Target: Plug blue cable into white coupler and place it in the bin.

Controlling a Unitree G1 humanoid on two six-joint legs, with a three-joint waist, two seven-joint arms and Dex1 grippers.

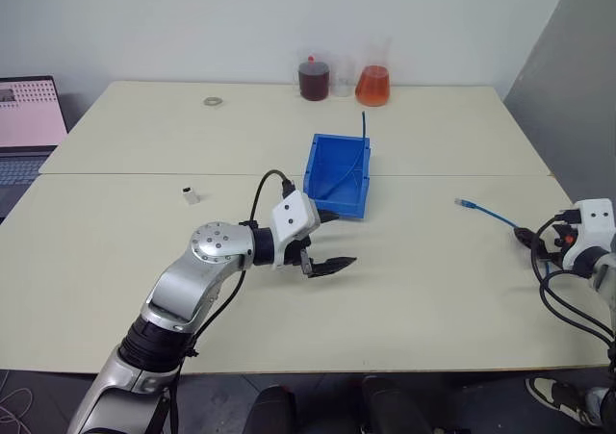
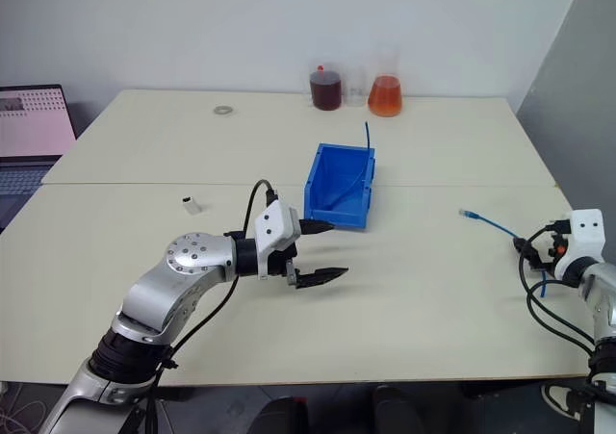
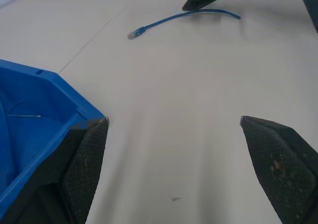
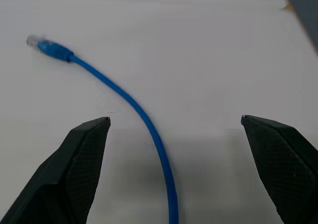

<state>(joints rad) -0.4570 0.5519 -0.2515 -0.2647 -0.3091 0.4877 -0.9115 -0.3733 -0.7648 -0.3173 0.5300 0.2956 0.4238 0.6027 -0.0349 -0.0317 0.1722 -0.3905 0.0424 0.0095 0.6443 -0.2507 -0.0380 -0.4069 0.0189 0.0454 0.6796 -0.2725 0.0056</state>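
The blue cable (image 1: pixel 488 212) lies on the table at the right, its pale plug (image 1: pixel 461 203) pointing toward the middle. My right gripper (image 4: pixel 175 118) hovers open over the cable's near stretch, and the cable (image 4: pixel 124 97) runs between the fingers without touching them. The white coupler (image 1: pixel 191 196) rests by itself on the table's left half. The blue bin (image 1: pixel 318 169) stands at the centre with another thin blue cable (image 1: pixel 364 126) poking out of it. My left gripper (image 1: pixel 345 239) is open and holds nothing. It sits just in front of the bin's low lip and points right.
Two flasks stand at the back edge, one with dark red liquid (image 1: pixel 314 78) and one with orange liquid (image 1: pixel 372 83). A small ring (image 1: pixel 212 100) lies at the back left. A laptop (image 1: pixel 29 126) sits off the table's left side. A seam (image 1: pixel 144 173) crosses the table.
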